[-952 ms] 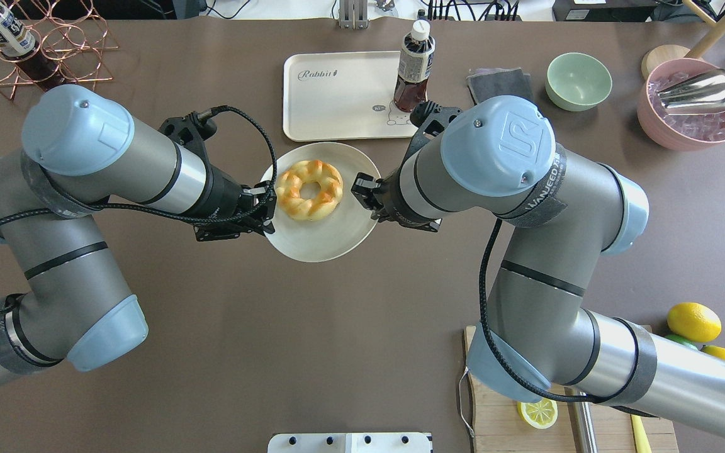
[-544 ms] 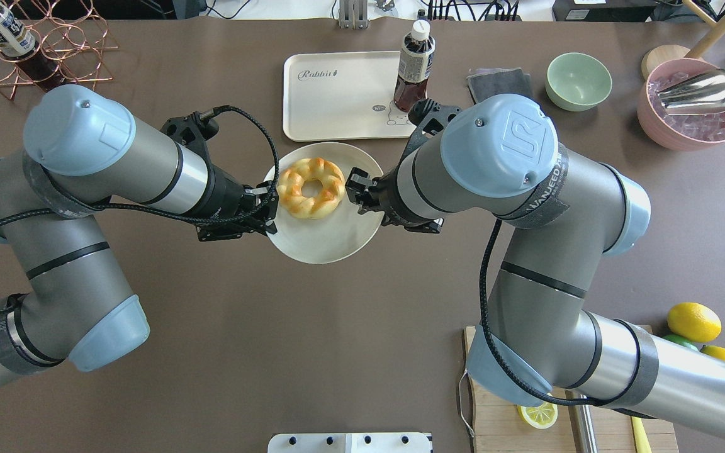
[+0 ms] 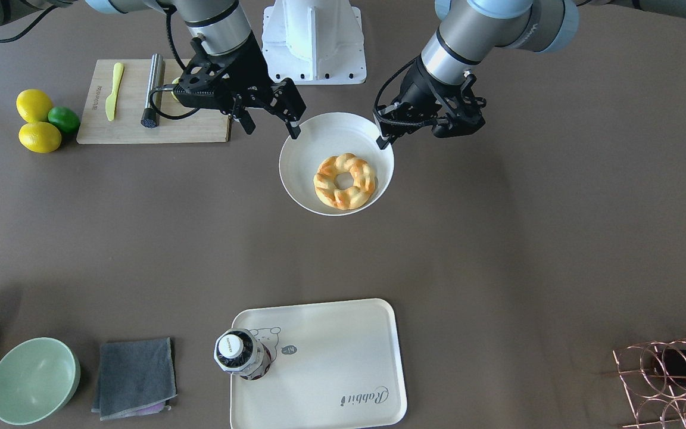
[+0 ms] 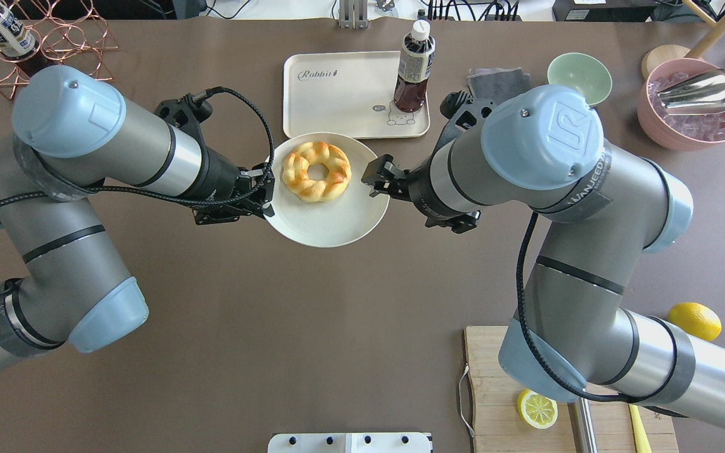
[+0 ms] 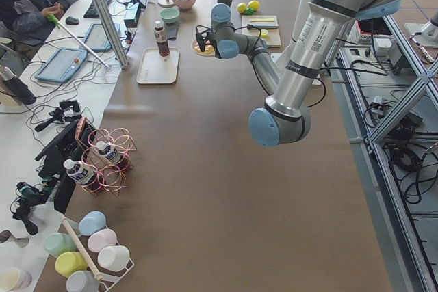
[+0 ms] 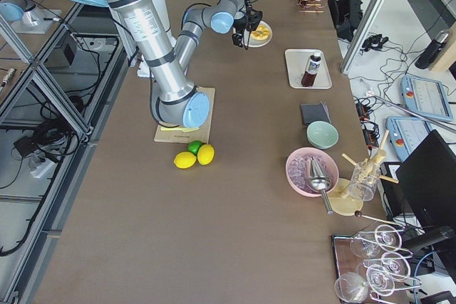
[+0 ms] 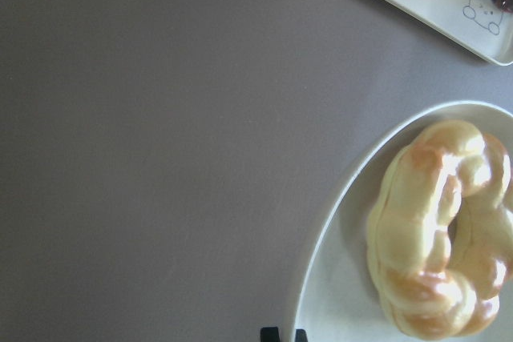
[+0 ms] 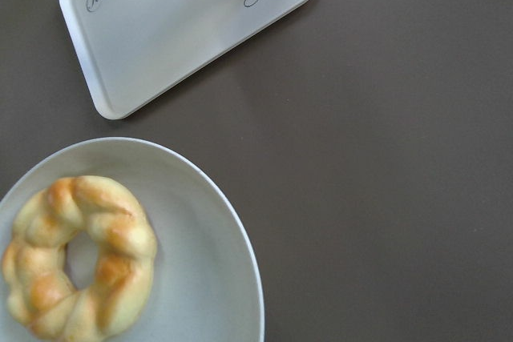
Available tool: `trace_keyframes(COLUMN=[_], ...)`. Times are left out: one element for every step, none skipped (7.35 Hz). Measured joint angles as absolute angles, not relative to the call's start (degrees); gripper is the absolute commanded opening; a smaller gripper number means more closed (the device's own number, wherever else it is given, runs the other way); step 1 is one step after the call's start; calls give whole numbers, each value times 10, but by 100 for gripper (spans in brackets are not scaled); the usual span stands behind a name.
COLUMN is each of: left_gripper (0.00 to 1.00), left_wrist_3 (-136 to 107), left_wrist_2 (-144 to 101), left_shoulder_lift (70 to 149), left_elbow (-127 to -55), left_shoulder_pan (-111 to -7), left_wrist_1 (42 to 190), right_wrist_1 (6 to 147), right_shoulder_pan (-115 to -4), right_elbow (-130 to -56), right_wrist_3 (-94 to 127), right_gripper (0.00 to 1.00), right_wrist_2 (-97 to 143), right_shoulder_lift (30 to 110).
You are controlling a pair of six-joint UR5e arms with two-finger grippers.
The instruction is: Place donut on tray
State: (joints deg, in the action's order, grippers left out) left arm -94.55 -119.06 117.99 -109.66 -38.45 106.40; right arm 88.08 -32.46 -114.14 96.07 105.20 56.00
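Nearest the robot, well short of the plate (image 4: 331,229) and off to its right, a wooden cutting board (image 4: 501,402) carries a lemon half (image 4: 537,409). The round white plate is between the two arms. The left gripper (image 4: 266,196) pinches the plate's left rim, its fingertips (image 7: 269,334) pressed close together on it. The right gripper (image 4: 375,180) stands at the plate's right rim with its jaws spread, gripping nothing. The donut (image 4: 316,171) lies on the plate's far half, apart from the tray (image 4: 337,100). The tray lies just beyond the plate's far rim. A dark bottle (image 4: 414,66) stands upright on the tray corner to the plate's far right. A green bowl (image 4: 583,70) stands farther right of the plate.
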Motion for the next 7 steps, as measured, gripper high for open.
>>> trace_keyframes(left_gripper=[0, 0, 0, 0, 0, 0, 0], left_wrist_3=[-942, -933, -928, -924, -917, -892, -871], left_wrist_2=[-1191, -1191, -1193, -1204, -1225, -1235, -1239], left_shoulder_lift=[1190, 1208, 1235, 1265, 1301, 1325, 1337], left_elbow=[-1079, -1043, -990, -920, -838, -776, -734], left_shoulder_pan=[-399, -415, -427, -440, -454, -465, -476], left_wrist_1=[1070, 1079, 1101, 1136, 1173, 1192, 1202], right_wrist_1=[881, 881, 881, 880, 878, 876, 875], right_shoulder_pan=[-336, -356, -385, -414, -443, -474, -512], right_elbow=[-1156, -1164, -1169, -1170, -1170, -1169, -1169], right_wrist_3=[957, 942, 911, 865, 803, 734, 666], right_gripper=[100, 100, 100, 100, 100, 100, 100], right_wrist_2=[1063, 1089, 1122, 1153, 1175, 1193, 1216], right_shoulder_lift=[580, 597, 617, 641, 674, 711, 748])
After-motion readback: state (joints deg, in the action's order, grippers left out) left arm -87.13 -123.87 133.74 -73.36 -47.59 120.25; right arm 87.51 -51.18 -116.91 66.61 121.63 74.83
